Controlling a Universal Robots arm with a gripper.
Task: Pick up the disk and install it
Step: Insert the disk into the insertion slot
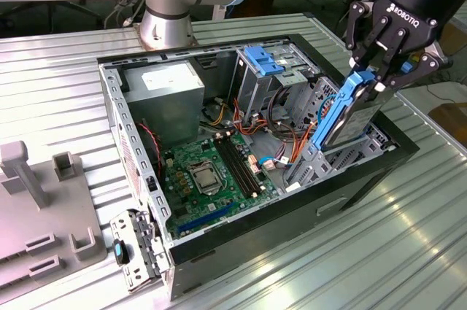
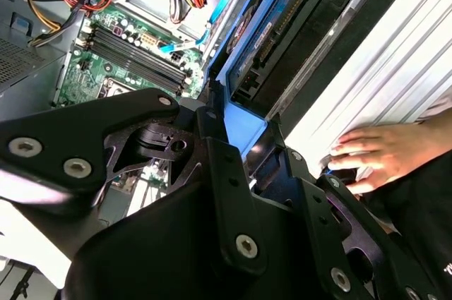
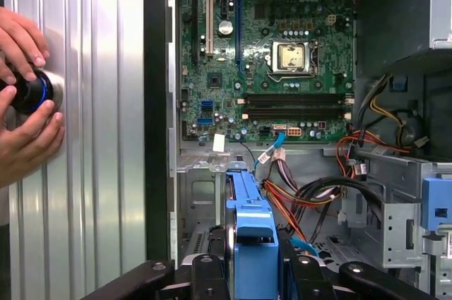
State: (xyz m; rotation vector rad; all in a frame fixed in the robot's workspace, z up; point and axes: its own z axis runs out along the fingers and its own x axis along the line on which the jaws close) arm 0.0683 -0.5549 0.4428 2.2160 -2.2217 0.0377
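Gripper clamped on disk, tilted on edge over open computer case, upper right of exterior view.

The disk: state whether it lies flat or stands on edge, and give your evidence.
On edge, slightly tilted. In the exterior view the gripper clamps the disk at its top, and its lower end dips into the case.

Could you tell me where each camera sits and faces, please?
Exterior view: off-arm, looking down into the computer case; arm base and gripper holding the disk show.
First wrist view: wrist-mounted, facing past the disk onto the motherboard.
Second wrist view: likewise, obliquely, over the gripper.
Both wrist views share a person's hand.
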